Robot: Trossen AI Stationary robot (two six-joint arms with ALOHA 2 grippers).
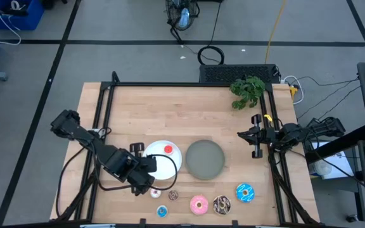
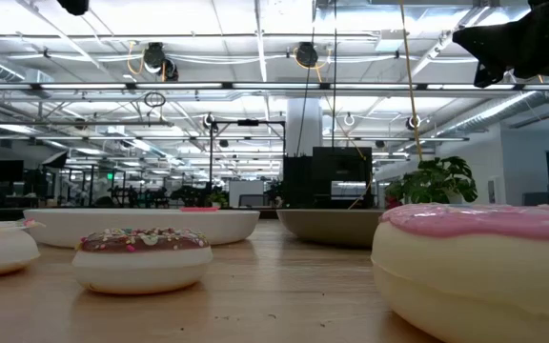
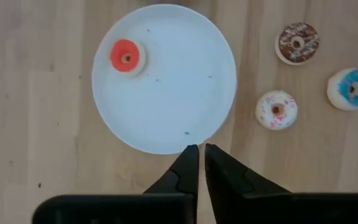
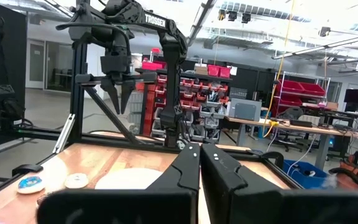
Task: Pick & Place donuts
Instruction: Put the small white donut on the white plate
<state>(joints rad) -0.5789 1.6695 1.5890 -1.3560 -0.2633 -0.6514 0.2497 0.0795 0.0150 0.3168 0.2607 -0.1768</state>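
The tiny red donut (image 1: 168, 149) (image 3: 127, 56) lies on the round white plate (image 1: 173, 163) (image 3: 166, 93). On the wood near the table's near edge lie the tiny white-pink donut (image 1: 154, 192) (image 3: 276, 109), dark brown donut (image 1: 173, 195) (image 3: 298, 42) (image 2: 141, 255) and blue donut (image 1: 162, 211) (image 3: 352, 88). Beside them are the larger pink donut (image 1: 199, 204) (image 2: 484, 272), chocolate sprinkled donut (image 1: 221, 204) and blue sprinkled donut (image 1: 244, 192). My left gripper (image 1: 152, 163) (image 3: 199, 149) (image 4: 120, 93) hangs shut and holding nothing, raised above the white plate's left rim. My right gripper (image 1: 241, 133) (image 4: 200, 152) is shut, raised at the table's right side.
A round grey plate (image 1: 204, 158) (image 2: 336, 227) sits right of the white plate. A green plant (image 1: 247, 92) stands at the far right corner. Black frame rails (image 1: 106, 114) run along the table's left, far and right sides. Bare wood lies beyond the plates.
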